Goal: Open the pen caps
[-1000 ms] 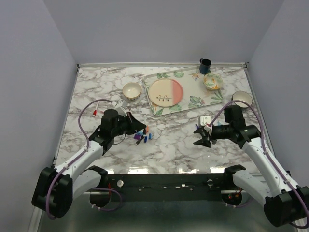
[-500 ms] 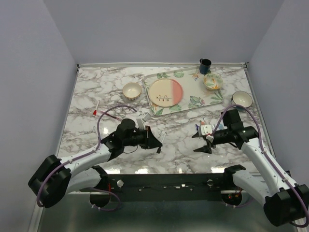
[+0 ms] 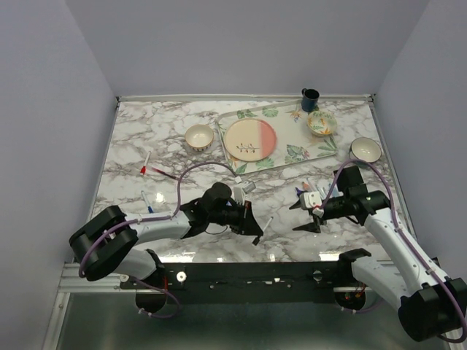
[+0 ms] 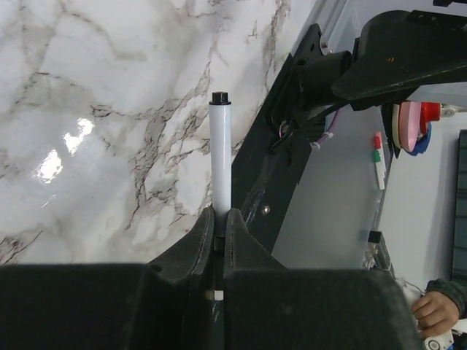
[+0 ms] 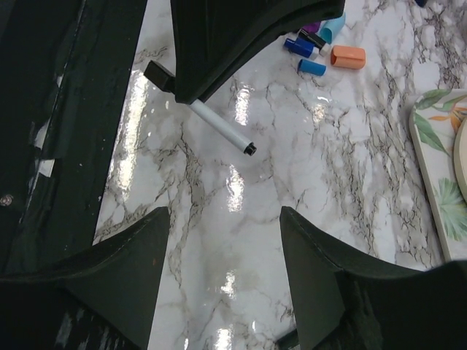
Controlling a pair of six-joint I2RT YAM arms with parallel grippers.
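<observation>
left gripper (image 4: 220,219): jaws closed tight on a white pen (image 4: 220,153). It grips the lower part of the barrel, and the rest sticks straight out past the fingertips.
pen, free end: small black tip, pointing up-frame in the left wrist view, above the marble near the table's front edge.
left gripper, overhead: low centre of the frame (image 3: 255,226), with the arm stretched in from the lower left. The pen (image 3: 268,222) pokes out toward the right.
right gripper (image 5: 225,211): jaws spread wide, nothing between the fingers (image 5: 146,262), hanging over bare marble.
right gripper, overhead: right of centre (image 3: 301,213), facing the left gripper, near but apart.
pen, from the right wrist: upper-middle of the frame (image 5: 219,125), slanting down-right out of the left gripper's black body, black tip lowest.
caps (image 5: 347,57): loose on the table at the top of the right wrist view, just beyond the left gripper. Orange, two blue, light blue and purple, bunched together. In the overhead view I can't pick them out.
loose pens (image 3: 145,165): a few lying flat at mid-left of the overhead view, well away from both grippers.
table (image 3: 146,138): white-grey marble.
tray (image 3: 292,153): leaf pattern, upper centre-right, carrying a plate (image 3: 249,140).
bowl (image 3: 198,136): just left of the tray.
mug (image 3: 310,98): dark, at the far edge.
</observation>
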